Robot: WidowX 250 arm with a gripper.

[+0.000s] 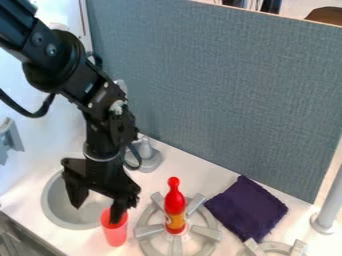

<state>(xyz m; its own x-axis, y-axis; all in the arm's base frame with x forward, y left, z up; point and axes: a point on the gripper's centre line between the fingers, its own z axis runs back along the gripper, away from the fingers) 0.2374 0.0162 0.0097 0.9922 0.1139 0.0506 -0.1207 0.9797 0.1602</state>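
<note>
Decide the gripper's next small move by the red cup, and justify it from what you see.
I would probably ease the gripper closed: its jaws stand apart, one seeming to dip into the red cup, the other outside, over the sink, so closing might pinch the cup's wall.

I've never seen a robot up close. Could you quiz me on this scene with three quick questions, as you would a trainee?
1. True or false: the fingers of the black two-finger gripper are spread apart.
2. Fill in the blank: one of its fingers is at the ____ of the translucent red plastic cup.
3. Which stands on the round grey toy burner?
a) the dark purple folded cloth
b) the slim red bottle with a yellow label
c) the cup

Key: 1 true; 2 rim; 3 b.
</note>
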